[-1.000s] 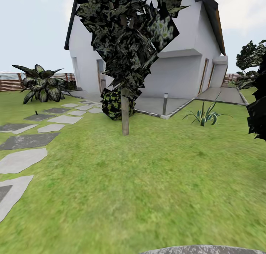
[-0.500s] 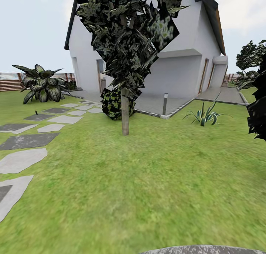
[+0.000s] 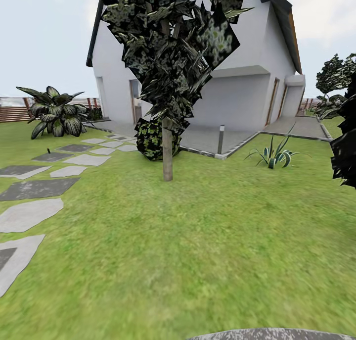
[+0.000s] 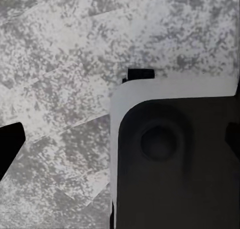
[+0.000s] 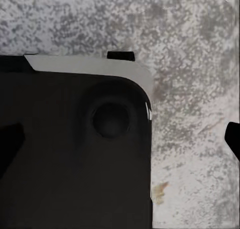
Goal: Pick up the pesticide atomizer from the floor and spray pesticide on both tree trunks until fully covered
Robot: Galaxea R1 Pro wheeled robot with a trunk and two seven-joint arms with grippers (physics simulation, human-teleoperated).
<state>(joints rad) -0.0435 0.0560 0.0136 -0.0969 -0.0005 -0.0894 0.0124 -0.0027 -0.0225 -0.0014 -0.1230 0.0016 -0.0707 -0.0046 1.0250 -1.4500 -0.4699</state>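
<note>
A tree stands ahead on the green lawn (image 3: 198,241), with a straight pale tree trunk (image 3: 167,154) and jagged dark foliage (image 3: 168,48) above it. More black foliage (image 3: 344,152) cuts in at the right edge, its trunk out of view. A tiny dark upright item (image 3: 48,150) sits far left by the stepping stones, too small to identify. My left gripper (image 4: 125,149) and right gripper (image 5: 120,144) both hang open over a mottled grey surface beside my dark body, with only the black fingertips (image 4: 10,149) (image 5: 234,139) at the picture edges and nothing between them.
Grey stepping stones (image 3: 29,214) run along the left toward the white house (image 3: 237,97). A round bush (image 3: 151,139) sits behind the trunk, with a striped-leaf plant (image 3: 57,112) far left, a spiky plant (image 3: 274,154), a short grey post (image 3: 221,139) and the slat fence (image 3: 12,110).
</note>
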